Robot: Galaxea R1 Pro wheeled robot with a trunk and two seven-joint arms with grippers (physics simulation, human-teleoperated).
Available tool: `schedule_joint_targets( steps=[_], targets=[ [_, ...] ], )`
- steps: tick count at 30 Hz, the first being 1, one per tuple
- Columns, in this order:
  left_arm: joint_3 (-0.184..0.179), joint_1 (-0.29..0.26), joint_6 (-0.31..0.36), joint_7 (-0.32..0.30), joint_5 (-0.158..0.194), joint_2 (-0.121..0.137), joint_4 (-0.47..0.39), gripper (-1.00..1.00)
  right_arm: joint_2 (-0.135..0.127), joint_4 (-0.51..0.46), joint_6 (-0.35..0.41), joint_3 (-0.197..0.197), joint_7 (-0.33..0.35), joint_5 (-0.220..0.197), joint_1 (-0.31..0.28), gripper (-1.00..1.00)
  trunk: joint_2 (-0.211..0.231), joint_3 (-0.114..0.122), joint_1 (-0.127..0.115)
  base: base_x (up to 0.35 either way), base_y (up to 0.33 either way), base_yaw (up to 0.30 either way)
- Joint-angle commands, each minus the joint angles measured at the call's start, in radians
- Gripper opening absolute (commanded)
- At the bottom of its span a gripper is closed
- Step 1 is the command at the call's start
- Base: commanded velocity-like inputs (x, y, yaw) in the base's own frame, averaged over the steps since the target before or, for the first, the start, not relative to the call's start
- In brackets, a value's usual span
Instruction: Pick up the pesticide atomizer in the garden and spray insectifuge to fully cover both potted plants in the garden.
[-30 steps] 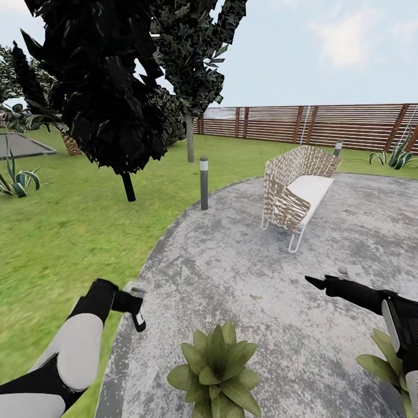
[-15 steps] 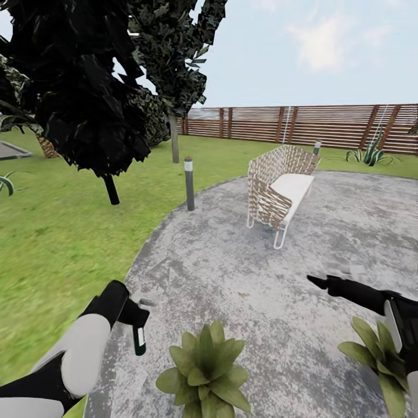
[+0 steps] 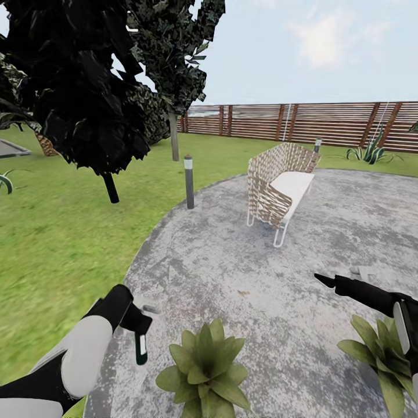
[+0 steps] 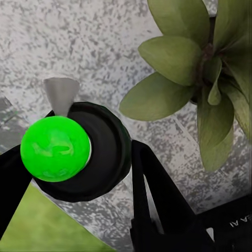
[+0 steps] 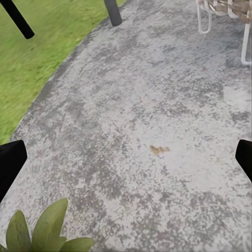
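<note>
My left gripper (image 3: 137,326) is shut on the pesticide atomizer (image 3: 141,346), which hangs green-and-white below the hand with its pale nozzle (image 3: 151,309) pointing right. In the left wrist view the atomizer's green end (image 4: 55,148) sits between the black fingers (image 4: 153,191), with a potted plant (image 4: 202,68) just beyond it. That potted plant (image 3: 205,366) stands on the paving just right of the atomizer. A second potted plant (image 3: 382,355) lies under my right arm. My right gripper (image 3: 324,281) hovers open and empty over the paving, its fingertips (image 5: 10,163) at the edges of the right wrist view.
A round grey paved area (image 3: 261,261) is bordered by grass (image 3: 52,244) on the left. A woven bench (image 3: 281,186) stands ahead, a bollard (image 3: 188,181) at the paving's edge, dark trees (image 3: 87,87) behind left, and a slatted fence (image 3: 313,123) at the back.
The camera has turned right, shifting the scene left. My left gripper has lowered with the atomizer, nearer the middle plant. The right gripper has drifted slightly right.
</note>
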Motion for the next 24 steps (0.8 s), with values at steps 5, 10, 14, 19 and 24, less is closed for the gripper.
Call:
schedule_joint_targets(
  steps=[5,10,14,19,24],
  targets=[
    [0.005,-0.001,0.005,-0.008,-0.010,-0.004,0.019,-1.00,0.000,-0.001,0.005,-0.003,0.008,0.007,-0.001,1.00,-0.001,-0.008,0.000,0.000,0.000,0.000],
    [-0.019,-0.001,0.005,-0.008,-0.010,-0.005,0.069,-1.00,0.001,-0.001,0.005,-0.003,0.006,0.007,-0.001,1.00,-0.001,-0.016,0.000,0.000,0.000,0.000],
    [-0.083,-0.001,0.005,-0.008,-0.010,-0.005,0.128,-1.00,0.000,-0.001,0.005,-0.003,0.006,0.007,-0.001,1.00,-0.001,-0.022,0.000,0.000,0.000,0.000],
    [-0.116,-0.001,0.004,-0.008,-0.009,-0.005,0.145,-1.00,0.000,-0.001,0.005,-0.003,0.005,0.007,-0.001,1.00,-0.001,-0.030,0.000,0.000,0.000,0.000],
    [-0.118,-0.001,0.003,-0.007,-0.008,-0.005,0.187,-1.00,0.000,-0.001,0.004,-0.003,0.005,0.007,-0.001,1.00,-0.001,-0.038,0.000,0.000,0.000,0.000]
  ],
)
